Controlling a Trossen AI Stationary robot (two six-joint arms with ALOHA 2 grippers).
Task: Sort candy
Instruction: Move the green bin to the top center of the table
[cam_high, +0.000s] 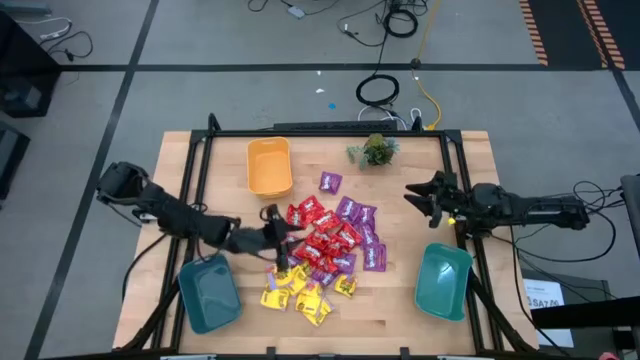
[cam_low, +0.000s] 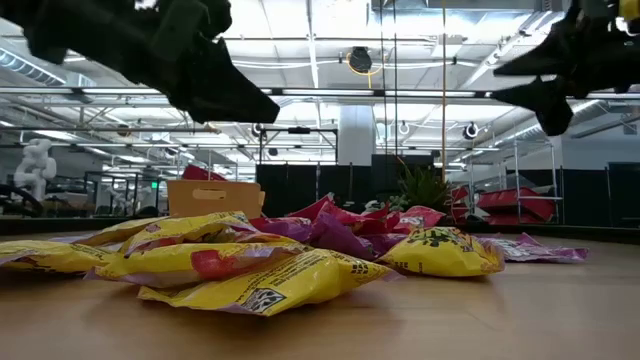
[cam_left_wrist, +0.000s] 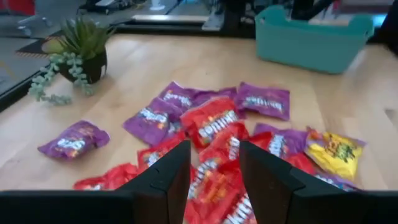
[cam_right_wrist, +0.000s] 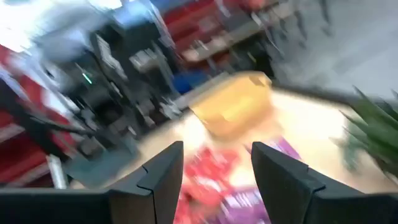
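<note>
Left pincer: fingers apart, empty, poised over the near-left edge of the candy heap.
Teal bin, left: stood at the tabletop's front-left.
Orange bin: stood behind the heap.
Candy: red, purple and yellow packets piled mid-tabletop, yellow nearest the front.
Plant: stood at the back.
Teal bin, right: stood front-right.
Right pincer: fingers apart, empty, right of the heap.

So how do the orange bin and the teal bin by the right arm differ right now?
The orange bin sits at the table's far side, left of the plant; the teal bin sits at the near right corner. The orange bin stands square to the table edge; the teal bin is turned slightly. Both are empty of candy.
</note>
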